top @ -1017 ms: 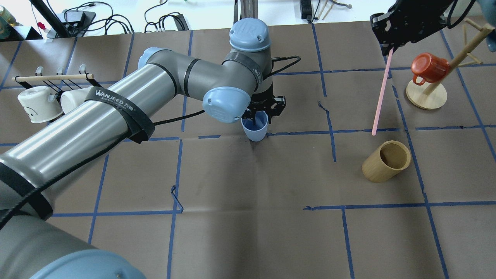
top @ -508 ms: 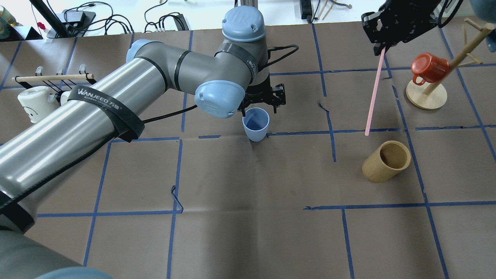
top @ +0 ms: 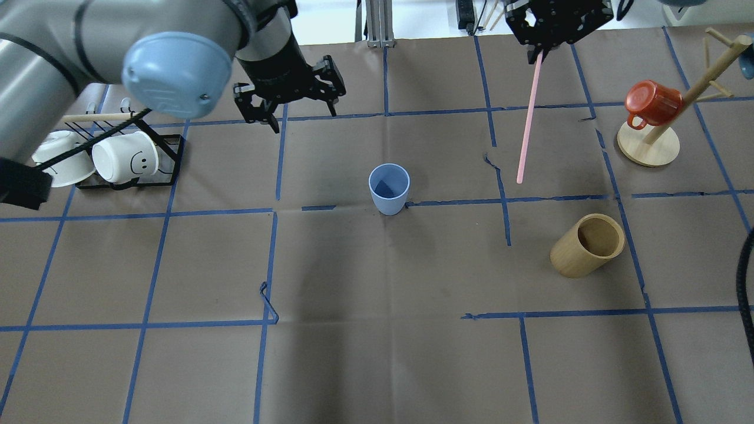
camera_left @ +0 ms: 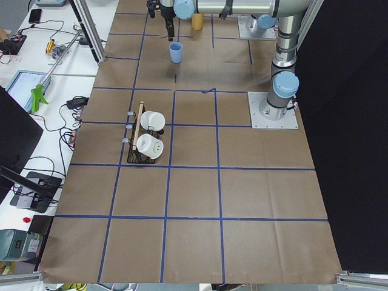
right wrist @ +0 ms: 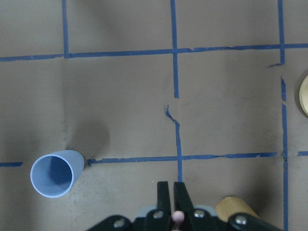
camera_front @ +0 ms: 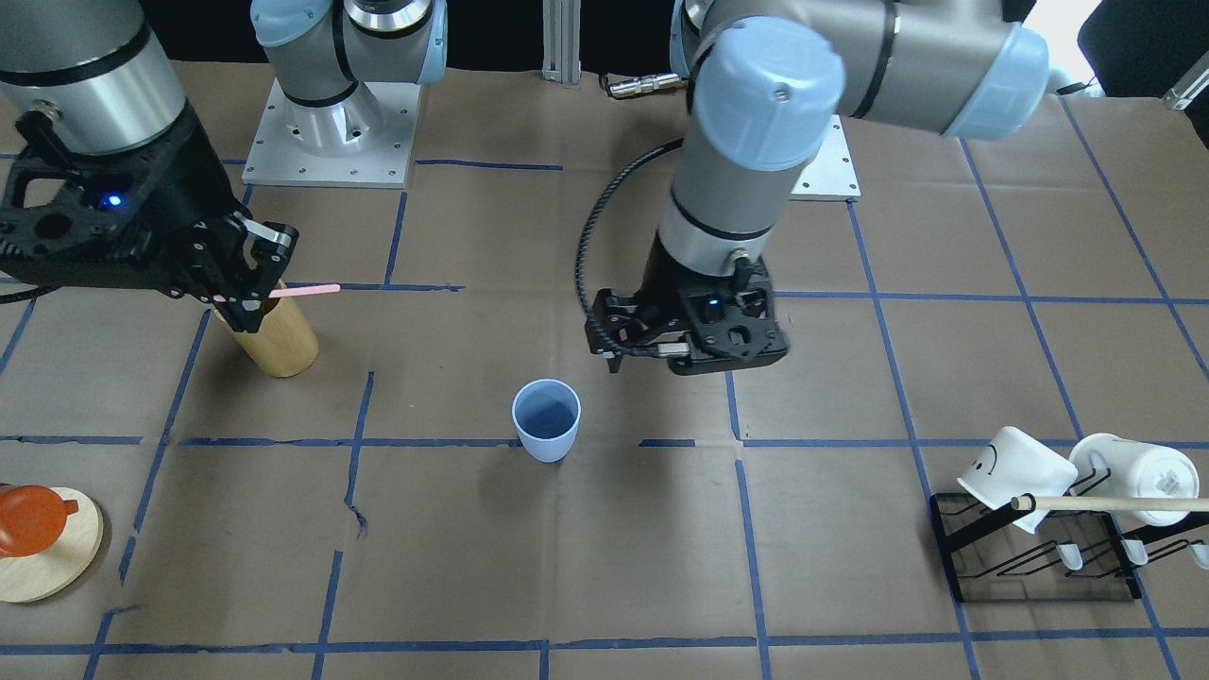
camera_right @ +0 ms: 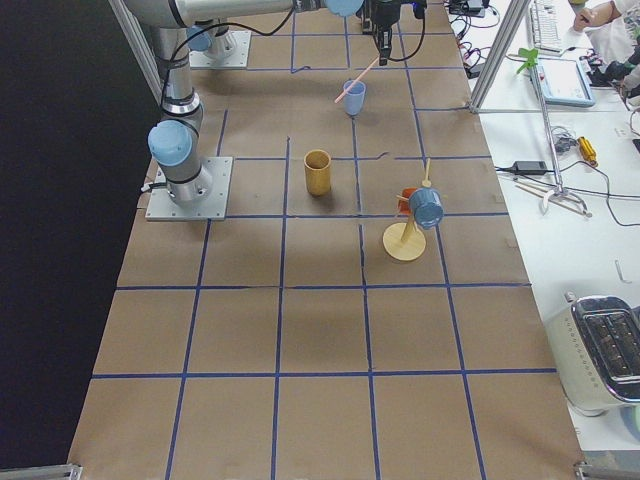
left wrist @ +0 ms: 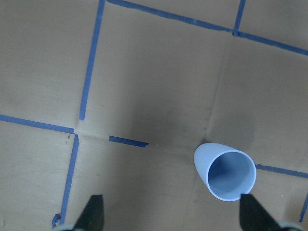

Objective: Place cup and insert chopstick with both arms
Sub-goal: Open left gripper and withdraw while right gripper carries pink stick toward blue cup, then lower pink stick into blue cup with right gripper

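The pale blue cup (top: 389,188) stands upright and empty near the table's middle; it also shows in the front view (camera_front: 546,420) and both wrist views (left wrist: 224,174) (right wrist: 52,174). My left gripper (top: 291,112) is open and empty, raised above the table, away from the cup toward the mug rack side (camera_front: 672,364). My right gripper (top: 539,56) is shut on the top of the pale pink chopstick (top: 526,123), which hangs in the air to the right of the cup. In the front view the right gripper (camera_front: 247,300) holds the chopstick (camera_front: 307,289) above the bamboo cylinder.
A tan bamboo cylinder (top: 587,244) stands to the right of the cup. A wooden mug tree (top: 648,144) with a red mug (top: 651,101) is at the far right. A black rack (top: 171,147) with two white mugs (top: 121,156) and a wooden dowel sits at the left.
My left gripper has drawn away from the cup, risen and moved toward the rack side. My right gripper has carried the chopstick leftward, toward the cup. The cup has stayed put.
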Motion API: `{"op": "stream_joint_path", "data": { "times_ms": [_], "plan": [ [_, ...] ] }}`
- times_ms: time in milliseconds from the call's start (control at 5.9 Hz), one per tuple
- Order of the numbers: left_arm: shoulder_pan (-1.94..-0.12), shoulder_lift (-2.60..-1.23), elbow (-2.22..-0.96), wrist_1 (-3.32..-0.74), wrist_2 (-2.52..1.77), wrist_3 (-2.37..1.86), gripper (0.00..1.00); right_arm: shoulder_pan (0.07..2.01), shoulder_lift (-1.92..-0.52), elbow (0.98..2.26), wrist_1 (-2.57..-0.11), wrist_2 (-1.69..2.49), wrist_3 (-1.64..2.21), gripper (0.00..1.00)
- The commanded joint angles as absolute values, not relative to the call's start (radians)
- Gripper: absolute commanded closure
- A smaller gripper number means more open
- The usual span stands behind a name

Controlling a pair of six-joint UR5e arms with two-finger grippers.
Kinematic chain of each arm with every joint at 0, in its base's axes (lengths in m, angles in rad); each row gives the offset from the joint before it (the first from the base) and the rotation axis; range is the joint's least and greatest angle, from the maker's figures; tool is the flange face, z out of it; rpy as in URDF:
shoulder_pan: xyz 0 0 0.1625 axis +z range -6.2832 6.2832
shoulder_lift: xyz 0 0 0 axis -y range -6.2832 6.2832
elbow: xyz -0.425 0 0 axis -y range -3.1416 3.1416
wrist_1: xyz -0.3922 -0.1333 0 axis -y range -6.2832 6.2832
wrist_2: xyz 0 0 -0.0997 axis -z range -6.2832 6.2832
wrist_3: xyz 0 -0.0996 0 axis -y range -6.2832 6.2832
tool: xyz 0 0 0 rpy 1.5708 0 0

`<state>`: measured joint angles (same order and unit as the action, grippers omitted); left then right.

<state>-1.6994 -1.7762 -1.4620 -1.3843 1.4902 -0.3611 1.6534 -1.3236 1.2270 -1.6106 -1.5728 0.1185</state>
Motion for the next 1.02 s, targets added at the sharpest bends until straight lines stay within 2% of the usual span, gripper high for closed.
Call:
{"op": "stream_joint_path", "data": {
  "times_ms": [0,169,508,847],
  "plan": [
    [-1.643,-1.714,-1.466,-1.448,1.503,-0.232,0.02,1.782,-1.168,1.049,-1.620,-1.600,0.255,0.93],
    [-1.623,-1.694,-1.460,-1.498,1.569,-0.189,0.02,1.834,-1.098,0.985,-1.621,-1.618,0.311,0.93],
    [-1.585,-1.652,-1.482,-1.572,1.583,-0.125,0.02,1.894,-1.031,0.982,-1.696,-1.617,0.417,0.93],
    [-1.588,-1.652,-1.491,-1.572,1.583,-0.120,0.02,1.917,-1.025,1.079,-1.770,-1.646,0.445,0.93]
  ]
}}
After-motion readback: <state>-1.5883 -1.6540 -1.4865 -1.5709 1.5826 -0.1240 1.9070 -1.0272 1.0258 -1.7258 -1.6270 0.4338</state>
